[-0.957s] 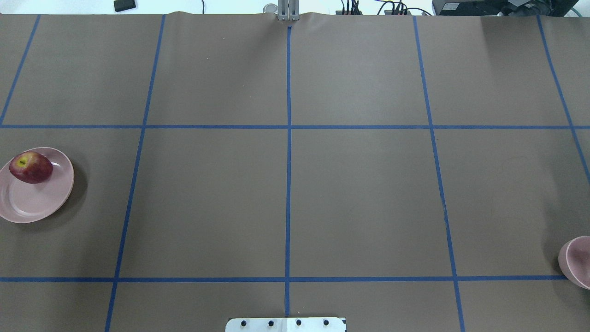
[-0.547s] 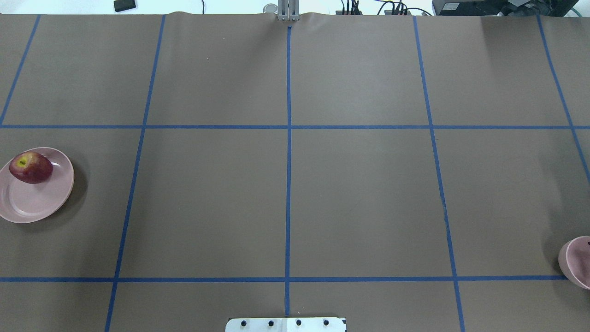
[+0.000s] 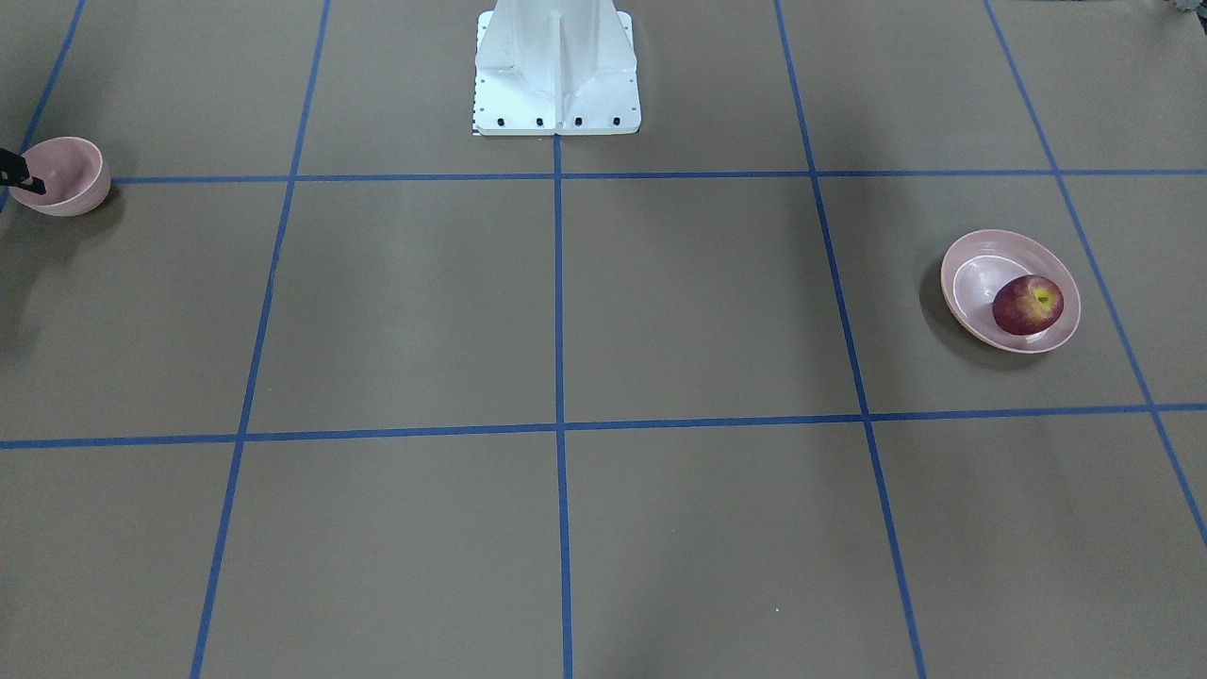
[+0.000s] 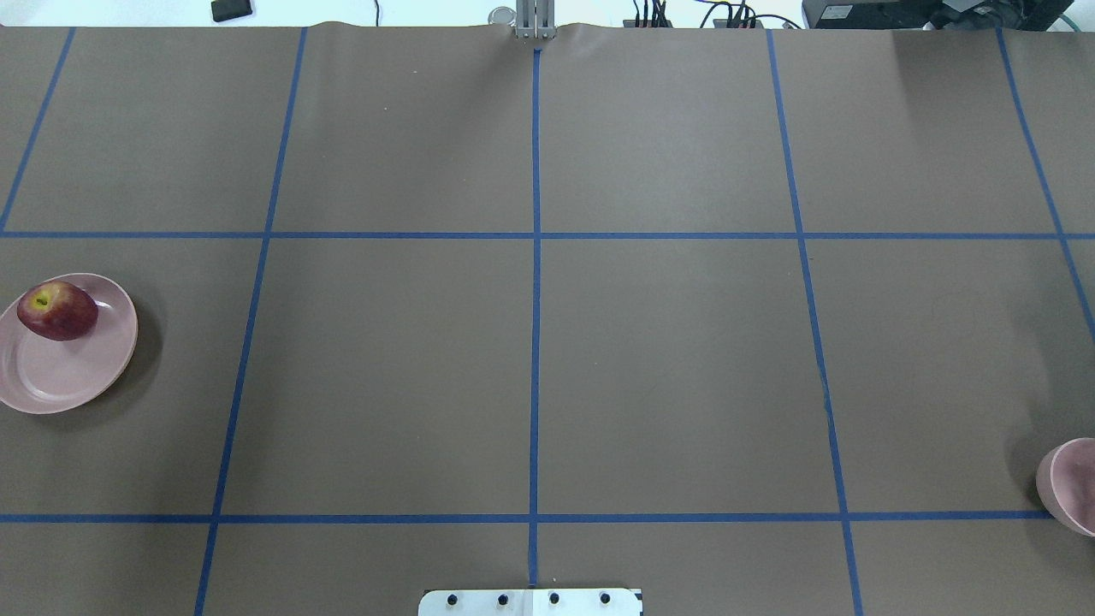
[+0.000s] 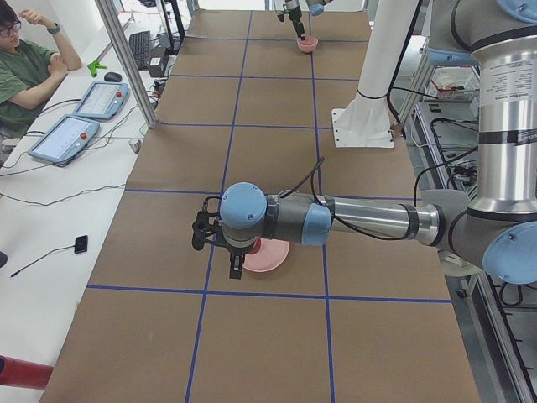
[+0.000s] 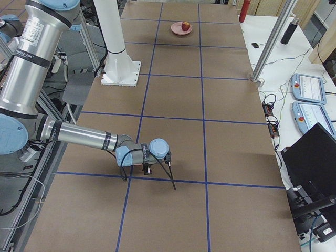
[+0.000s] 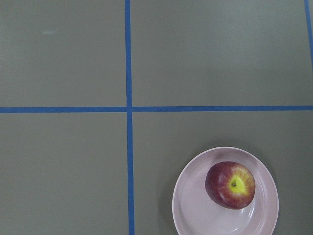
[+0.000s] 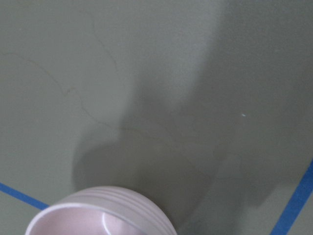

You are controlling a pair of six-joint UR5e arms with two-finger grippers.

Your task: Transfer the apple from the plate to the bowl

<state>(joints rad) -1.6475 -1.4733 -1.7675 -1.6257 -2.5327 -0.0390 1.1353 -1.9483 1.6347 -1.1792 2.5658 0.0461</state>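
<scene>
Evidently the task stands at its opening step, the approach. The apple (image 4: pixel 57 310) lies on the plate (image 4: pixel 51 385), off centre toward the rim, at the robot's left end of the worktop (image 4: pixel 667 359). The bowl (image 4: pixel 1069 488) sits empty, well apart at the right end. The left gripper (image 5: pixel 237 270) hovers above the plate and the right gripper (image 6: pixel 147 169) is at the bowl's rim. Only the side views show them properly, so I cannot tell how their jaws stand.

The left wrist view puts the apple low and to one side. The next move, as I judge it, calls for closing the right gripper on the bowl's rim, then lifting the bowl.
</scene>
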